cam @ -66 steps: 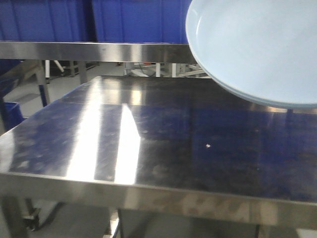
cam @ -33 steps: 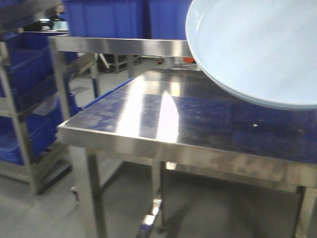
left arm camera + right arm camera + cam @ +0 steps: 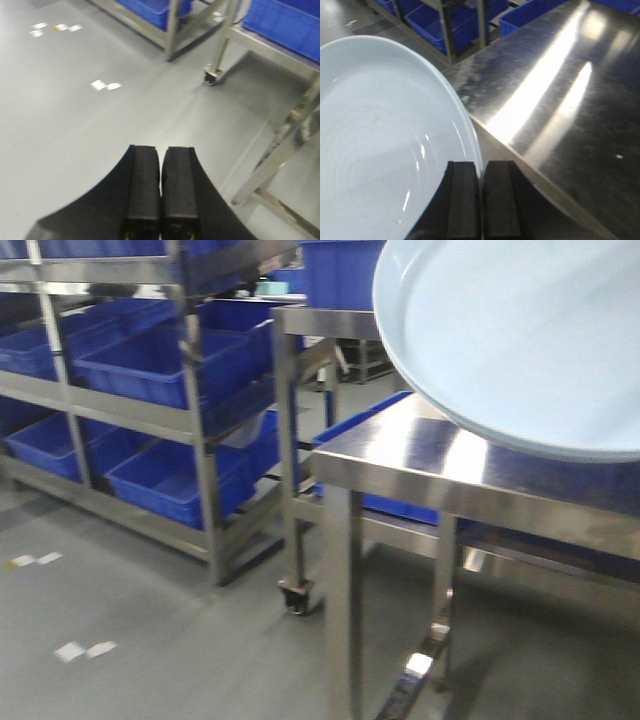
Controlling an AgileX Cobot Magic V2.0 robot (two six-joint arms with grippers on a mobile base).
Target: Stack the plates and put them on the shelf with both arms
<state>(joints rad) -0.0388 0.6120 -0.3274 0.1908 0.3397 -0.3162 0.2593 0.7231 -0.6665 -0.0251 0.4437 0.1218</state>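
The shelf rack [image 3: 205, 440], loaded with blue bins [image 3: 150, 360], stands at far left. The steel table [image 3: 420, 455] stands at right. The plates [image 3: 520, 340], which appear to be nested one in the other, are raised above table level by the table's left edge. The right gripper [image 3: 481, 167] has its fingers clenched on the plates' rim, jaws almost together. The left gripper [image 3: 161, 152] is clenched on nothing, over bare floor [image 3: 75, 115].

Step in hand, as judged: carrying the stack toward the shelf. The next move calls for bringing the stack level with a free tier. The left gripper should support the opposite rim, since a one-sided grip risks tilt.
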